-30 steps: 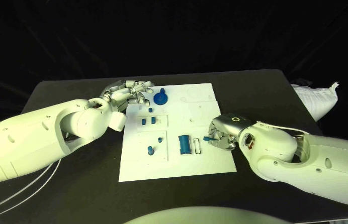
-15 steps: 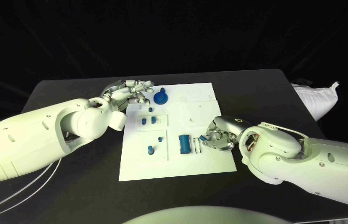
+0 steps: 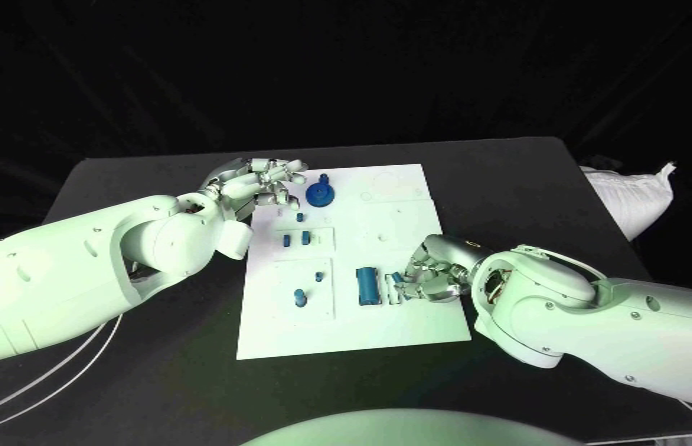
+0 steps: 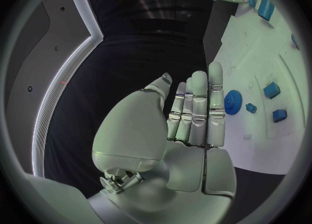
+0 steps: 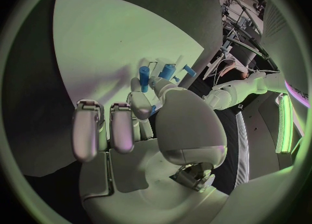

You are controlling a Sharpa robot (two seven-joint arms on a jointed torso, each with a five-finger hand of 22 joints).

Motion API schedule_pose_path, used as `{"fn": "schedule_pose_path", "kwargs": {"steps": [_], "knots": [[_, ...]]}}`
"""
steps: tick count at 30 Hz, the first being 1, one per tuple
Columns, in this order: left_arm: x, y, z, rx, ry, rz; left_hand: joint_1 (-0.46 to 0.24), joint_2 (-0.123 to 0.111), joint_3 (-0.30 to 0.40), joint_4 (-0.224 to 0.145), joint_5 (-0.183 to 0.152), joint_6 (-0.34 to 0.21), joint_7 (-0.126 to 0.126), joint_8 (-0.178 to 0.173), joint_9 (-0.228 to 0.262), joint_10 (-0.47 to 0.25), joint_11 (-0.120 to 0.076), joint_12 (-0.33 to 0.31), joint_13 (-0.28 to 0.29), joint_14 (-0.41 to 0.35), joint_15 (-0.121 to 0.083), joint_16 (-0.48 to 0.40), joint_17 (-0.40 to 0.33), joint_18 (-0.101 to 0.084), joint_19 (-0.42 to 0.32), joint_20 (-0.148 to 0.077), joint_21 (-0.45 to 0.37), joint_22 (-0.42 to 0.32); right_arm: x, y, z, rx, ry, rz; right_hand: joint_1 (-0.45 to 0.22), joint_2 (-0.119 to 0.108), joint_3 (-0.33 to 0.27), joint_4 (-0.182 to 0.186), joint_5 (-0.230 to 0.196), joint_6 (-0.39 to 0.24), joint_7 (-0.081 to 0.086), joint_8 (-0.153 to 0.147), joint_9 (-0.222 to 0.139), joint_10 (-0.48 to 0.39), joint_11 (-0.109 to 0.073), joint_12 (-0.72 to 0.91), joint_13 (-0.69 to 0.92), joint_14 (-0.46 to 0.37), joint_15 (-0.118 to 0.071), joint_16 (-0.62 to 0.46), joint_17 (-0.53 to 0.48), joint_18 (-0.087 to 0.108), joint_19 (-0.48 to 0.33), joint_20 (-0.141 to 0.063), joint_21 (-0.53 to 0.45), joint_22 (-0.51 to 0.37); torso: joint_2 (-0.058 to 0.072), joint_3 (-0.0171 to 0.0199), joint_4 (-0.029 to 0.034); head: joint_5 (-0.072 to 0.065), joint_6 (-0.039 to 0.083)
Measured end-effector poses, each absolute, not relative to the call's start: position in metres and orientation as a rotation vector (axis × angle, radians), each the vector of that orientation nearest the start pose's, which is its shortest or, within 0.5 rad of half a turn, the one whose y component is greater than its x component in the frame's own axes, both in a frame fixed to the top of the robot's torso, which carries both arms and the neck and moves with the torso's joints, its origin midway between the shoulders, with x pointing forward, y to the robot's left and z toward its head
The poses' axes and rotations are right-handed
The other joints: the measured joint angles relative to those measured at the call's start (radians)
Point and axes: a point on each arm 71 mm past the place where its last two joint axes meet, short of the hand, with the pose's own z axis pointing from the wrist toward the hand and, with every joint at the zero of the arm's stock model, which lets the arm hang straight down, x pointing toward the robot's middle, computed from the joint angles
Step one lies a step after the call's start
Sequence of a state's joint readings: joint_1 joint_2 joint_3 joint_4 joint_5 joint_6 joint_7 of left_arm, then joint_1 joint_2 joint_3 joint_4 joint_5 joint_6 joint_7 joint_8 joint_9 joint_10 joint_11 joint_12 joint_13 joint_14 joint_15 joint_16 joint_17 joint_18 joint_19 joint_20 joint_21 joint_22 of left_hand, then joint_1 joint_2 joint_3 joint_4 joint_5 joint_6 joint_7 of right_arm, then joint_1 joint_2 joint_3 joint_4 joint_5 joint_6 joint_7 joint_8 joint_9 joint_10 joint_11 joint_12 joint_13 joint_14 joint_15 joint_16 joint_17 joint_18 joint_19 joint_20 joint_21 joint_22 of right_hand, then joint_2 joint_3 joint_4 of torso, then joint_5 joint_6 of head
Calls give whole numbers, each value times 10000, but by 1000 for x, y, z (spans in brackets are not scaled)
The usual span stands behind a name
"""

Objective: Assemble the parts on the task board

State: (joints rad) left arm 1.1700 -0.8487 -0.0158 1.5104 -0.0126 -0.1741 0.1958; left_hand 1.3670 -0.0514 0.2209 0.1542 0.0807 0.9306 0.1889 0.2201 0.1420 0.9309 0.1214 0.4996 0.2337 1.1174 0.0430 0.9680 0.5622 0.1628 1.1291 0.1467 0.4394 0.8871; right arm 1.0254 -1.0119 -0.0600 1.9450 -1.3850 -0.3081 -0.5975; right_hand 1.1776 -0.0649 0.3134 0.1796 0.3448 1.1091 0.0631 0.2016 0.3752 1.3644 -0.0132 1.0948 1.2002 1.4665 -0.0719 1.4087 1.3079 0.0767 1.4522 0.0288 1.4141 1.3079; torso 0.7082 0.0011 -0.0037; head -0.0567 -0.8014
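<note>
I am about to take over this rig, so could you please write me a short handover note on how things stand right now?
Left hand: open, fingers straight, holding nothing, at the task board's far left corner beside the blue gear.
Right hand: pinching a small blue part at the board's right side, next to the blue block.
Small blue pegs lie left of the board's middle; another peg is nearer the front.
Done: one part picked up.
Left: seat it, then assemble the remaining parts.
</note>
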Motion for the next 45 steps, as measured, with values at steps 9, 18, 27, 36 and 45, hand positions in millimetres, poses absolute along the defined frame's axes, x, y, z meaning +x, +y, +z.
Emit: {"fn": "schedule_pose_path", "kwargs": {"steps": [9,18,27,36,45], "knots": [[485,206,-197,-11994,16620,-15495,52,52,0,0,0,0,0,0,0,0,0,0,-9,0,0,39,1,-1,0,0,0,0,369,-184,-241,1771,20642,5049,-40,40,-70,70,60,2,-2,39,52,0,0,58,35,0,0,0,-1,0,0,0,0,-1,-1,0,-6,-27,-13],[485,206,-197,-11972,16642,-15490,51,51,0,0,0,0,0,0,0,0,0,0,-8,0,0,39,1,1,0,0,0,-11,370,-180,-241,1790,20693,5133,-117,42,-96,96,99,3,-3,77,39,15,15,58,45,0,1,0,-2,-1,-1,0,0,-2,2,6,6,-54,-24],[485,206,-197,-11952,16674,-15476,251,92,4,-60,0,0,0,51,-8,-36,-37,59,-22,-36,-36,39,-20,1,4,-4,1,-20,370,-179,-242,1882,20778,5129,-379,123,-320,320,154,8,-8,112,41,60,-13,166,139,0,1,39,-3,0,-1,0,-1,-3,4,10,-2,-16,-54],[485,206,-197,-11939,16705,-15465,425,188,55,-166,39,-36,-34,90,-8,-36,-37,59,-54,-36,-36,39,-30,0,37,-37,1,-20,369,-179,-243,1944,20938,5158,-868,-2,-1128,818,756,81,-12,112,52,95,17,231,250,0,1,39,-3,-1,-1,0,-1,-4,-1,10,-6,-22,-58],[485,206,-198,-11930,16730,-15448,461,223,113,-224,39,-72,1,89,-17,-36,-37,59,-64,-36,-36,39,-39,0,37,-37,1,-20,368,-179,-243,1946,20928,5165,-1234,56,-2062,1088,100,113,-45,111,75,129,-16,269,303,0,1,39,-4,-1,-2,0,-1,-5,-1,10,-6,-17,-58]]}}
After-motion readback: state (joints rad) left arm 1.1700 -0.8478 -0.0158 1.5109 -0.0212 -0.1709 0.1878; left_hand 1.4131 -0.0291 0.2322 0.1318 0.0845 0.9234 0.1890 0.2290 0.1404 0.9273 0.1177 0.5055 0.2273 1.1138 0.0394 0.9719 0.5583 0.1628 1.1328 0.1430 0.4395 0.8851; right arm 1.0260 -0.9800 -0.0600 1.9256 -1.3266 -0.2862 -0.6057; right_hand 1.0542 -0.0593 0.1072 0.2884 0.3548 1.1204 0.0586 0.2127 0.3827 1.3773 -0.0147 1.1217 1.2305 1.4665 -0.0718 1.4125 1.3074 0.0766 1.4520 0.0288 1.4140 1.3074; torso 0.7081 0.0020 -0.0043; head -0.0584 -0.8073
